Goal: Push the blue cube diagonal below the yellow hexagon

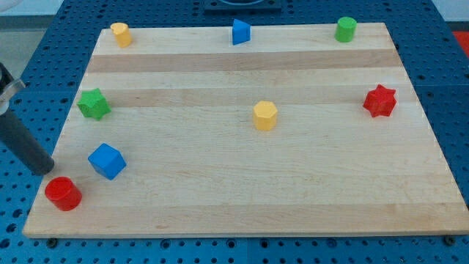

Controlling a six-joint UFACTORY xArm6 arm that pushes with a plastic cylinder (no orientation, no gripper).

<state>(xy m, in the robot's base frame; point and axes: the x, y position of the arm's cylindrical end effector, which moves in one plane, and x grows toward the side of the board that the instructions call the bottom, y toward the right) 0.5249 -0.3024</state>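
Note:
The blue cube lies near the board's lower left. The yellow hexagon sits near the board's middle, well to the right of and above the cube. My rod comes in from the view's left edge, and my tip rests at the board's left edge. It is left of the blue cube with a gap between them, and just above the red cylinder.
A green star lies at the left, a yellow heart at the top left, a blue triangular block at top middle, a green cylinder at top right, a red star at the right. The wooden board rests on a blue pegboard.

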